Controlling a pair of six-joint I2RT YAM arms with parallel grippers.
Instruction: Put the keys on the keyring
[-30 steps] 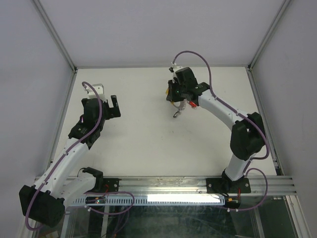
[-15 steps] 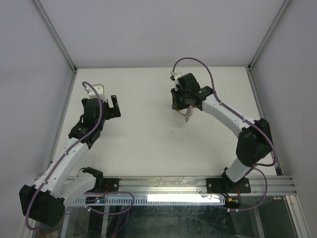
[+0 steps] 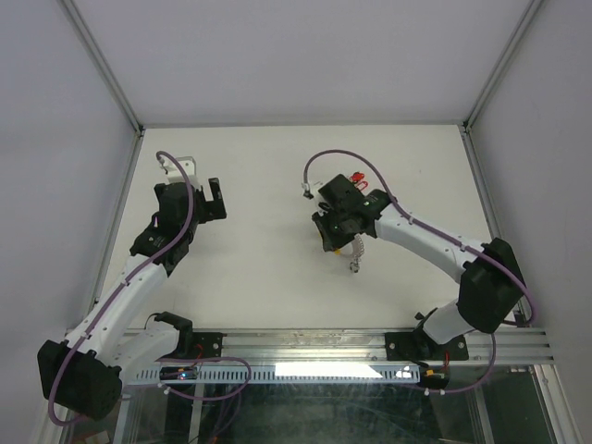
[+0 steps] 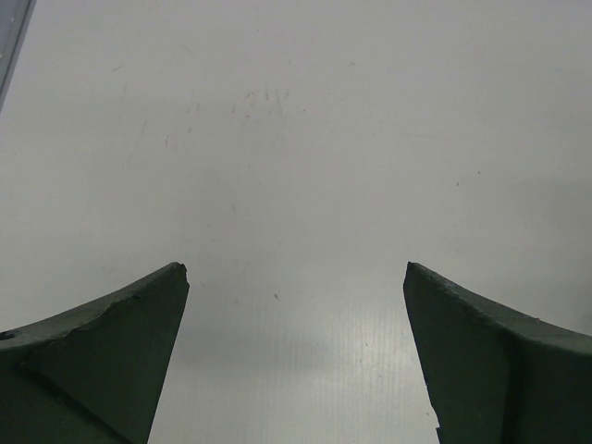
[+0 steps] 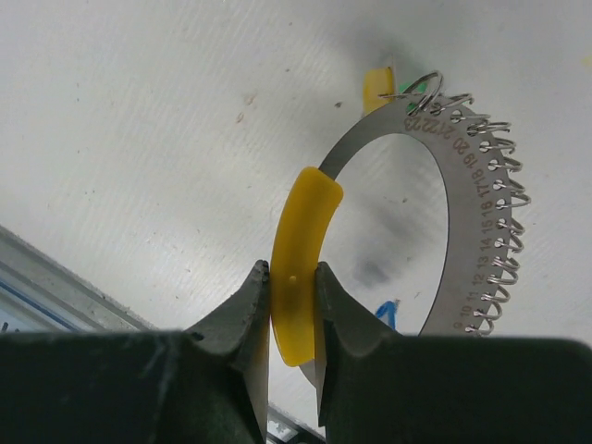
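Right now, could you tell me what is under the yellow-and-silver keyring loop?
Under the keyring: white tabletop and a small blue plastic tag, whose lower part the dark right claw hides.

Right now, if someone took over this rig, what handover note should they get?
Left gripper: open, empty, over bare table.
Right gripper: shut on the yellow part of the keyring, which is held above the table.
A green key tag and a blue key tag show by the ring; I cannot tell whether they are threaded.
Done: ring in hand.
Left: thread the keys.
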